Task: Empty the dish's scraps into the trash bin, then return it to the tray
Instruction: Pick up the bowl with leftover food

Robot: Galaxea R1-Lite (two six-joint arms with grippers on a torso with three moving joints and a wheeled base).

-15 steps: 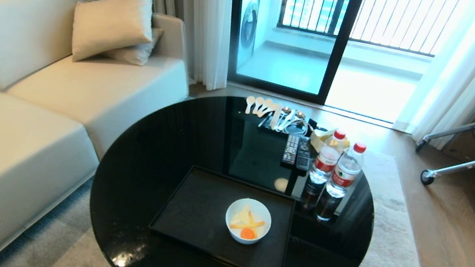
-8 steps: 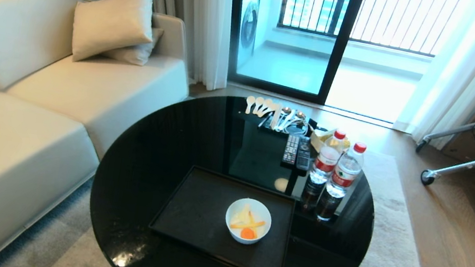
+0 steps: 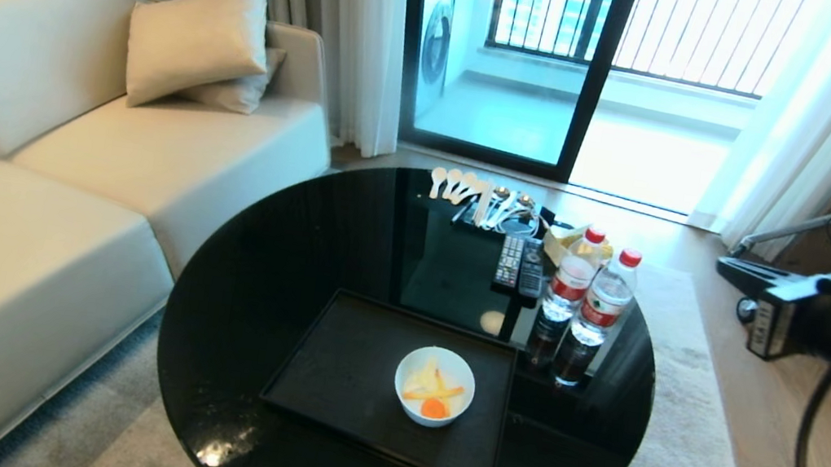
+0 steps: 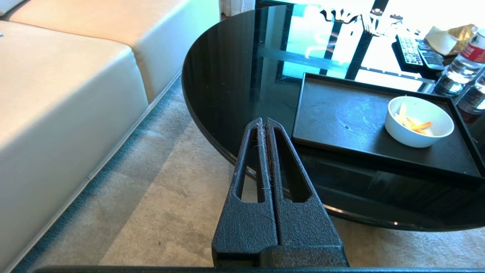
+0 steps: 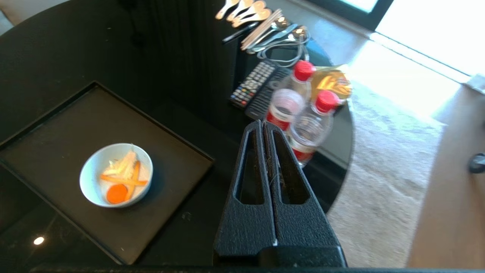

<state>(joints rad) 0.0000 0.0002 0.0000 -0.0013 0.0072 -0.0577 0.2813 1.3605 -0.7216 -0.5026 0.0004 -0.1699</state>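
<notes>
- Since a second ago the right arm has swung up into the head view at the far right edge, where it was absent; dish, tray and everything else on the table lie unchanged.
- White dish sits upright on the black tray, toward the tray's right end, with the scraps inside: orange pieces and pale peel.
- Tray rests on the round black table, its long side running left to right near the robot's edge.
- Right gripper, fingers pressed together and empty, hangs beside the two water bottles; the dish lies to its left and lower.
- Left gripper, also closed and empty, sits low off the table's edge, the dish further off across the tray.
- By my judgement the right arm is nearer; it must open before reaching the rim.
- No trash bin shows in any view.
</notes>
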